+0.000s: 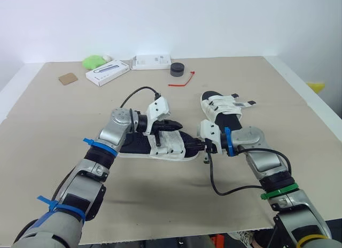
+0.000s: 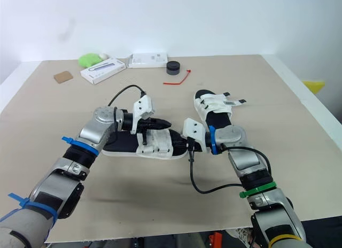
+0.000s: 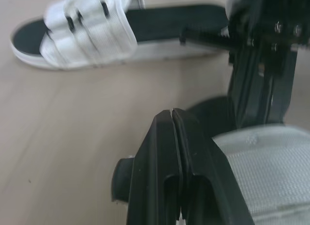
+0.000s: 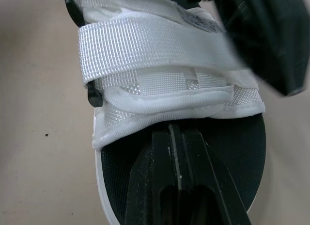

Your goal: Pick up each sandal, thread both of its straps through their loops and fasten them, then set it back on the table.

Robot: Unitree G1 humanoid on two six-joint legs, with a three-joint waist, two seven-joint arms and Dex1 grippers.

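Beige tabletop [image 1: 53, 130] fills most of frame. Near sandal [image 1: 171, 147] lies flat at centre, toe end twd R: black footbed, white sole, 2 white webbing straps bunched over its R half. In R wrist view a strap runs across the upper, black loop [image 4: 93, 96] at its edge. Far sandal [image 1: 224, 106] sits upper R of centre, just apart from the near one; white straps lie across it, black-tipped ends poke out R.

L gripper [image 1: 179, 126] hovers over near sandal's straps, partly blocking them. Its fingers [image 3: 162, 152] are pressed together, nothing between. R gripper [image 4: 173, 130] is at the sandal's toe end, tips over the black footbed just by the strap edge, also pressed together, pinching nothing. Black cable [image 1: 140, 91] loops behind L wrist.

Along top edge, well apart from sandals:
- white box w/ pen-like device [image 1: 108, 72]
- 2nd white box [image 1: 152, 61]
- green lump [image 1: 94, 61]
- black puck [image 1: 177, 69]
- brown square [image 1: 68, 78]
- red tie [image 1: 183, 80]
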